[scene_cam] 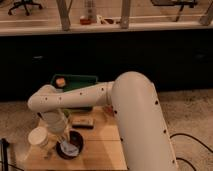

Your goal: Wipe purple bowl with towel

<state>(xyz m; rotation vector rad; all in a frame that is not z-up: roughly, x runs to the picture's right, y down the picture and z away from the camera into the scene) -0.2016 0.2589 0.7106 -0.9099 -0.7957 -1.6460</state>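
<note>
The purple bowl (70, 145) sits on the small wooden table (100, 150) near its left front. A pale towel (69, 148) lies inside the bowl. My white arm reaches in from the right and bends down at the left. My gripper (64, 140) is at the bowl's left rim, down over the towel, mostly hidden by the wrist.
A white cup (38, 137) stands just left of the bowl. A dark flat packet (83, 122) lies behind the bowl. A green tray (75, 82) with an orange item (60, 81) is at the table's back. A dark counter runs behind.
</note>
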